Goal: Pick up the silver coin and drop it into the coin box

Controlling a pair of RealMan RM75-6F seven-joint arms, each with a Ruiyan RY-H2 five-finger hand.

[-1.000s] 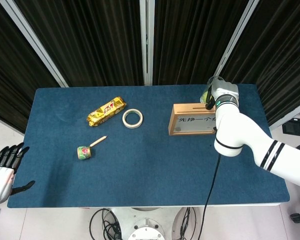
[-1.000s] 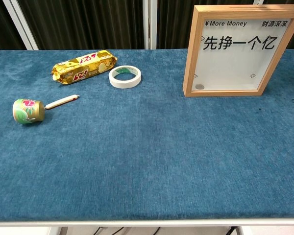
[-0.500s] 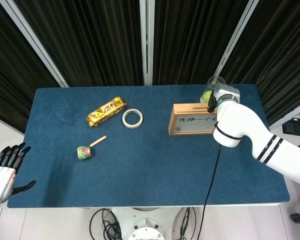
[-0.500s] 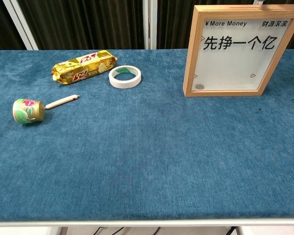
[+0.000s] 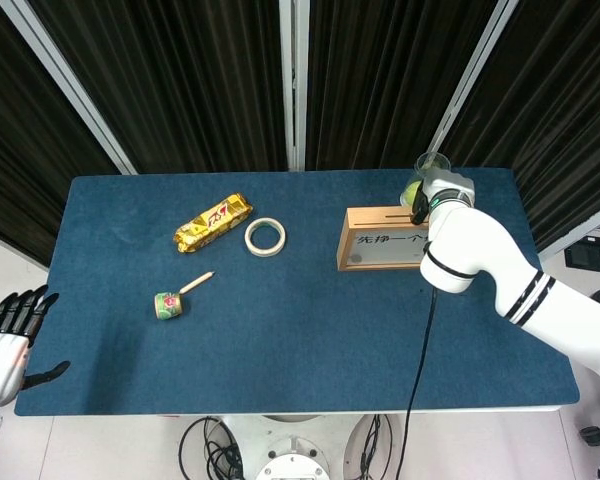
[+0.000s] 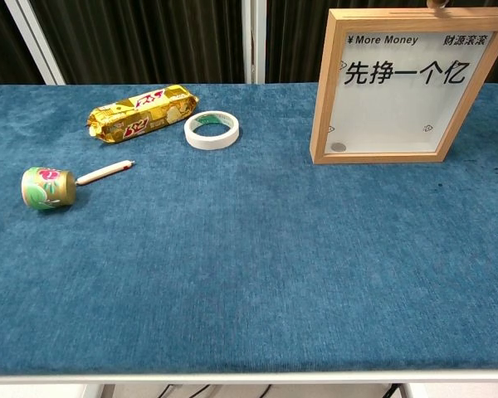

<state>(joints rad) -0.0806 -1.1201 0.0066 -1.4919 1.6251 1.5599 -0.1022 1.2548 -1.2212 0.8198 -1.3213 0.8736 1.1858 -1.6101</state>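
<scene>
Right hand (image 5: 421,196) shifted slightly over coin box (image 5: 385,240), grasp unclear; left hand (image 5: 8,340) open; blue tabletop (image 5: 310,330), black curtains (image 5: 210,80).

Head view looks down on the table (image 5: 280,340); chest view faces it, nearer.

A rectangular table (image 5: 280,330) covered in dark blue cloth stands on a pale floor (image 5: 100,445) before black pleated curtains (image 5: 200,80) crossed by slanting grey metal bars (image 5: 70,85), with black cables (image 5: 215,445) coiled under its near edge and even overhead light throughout.
</scene>
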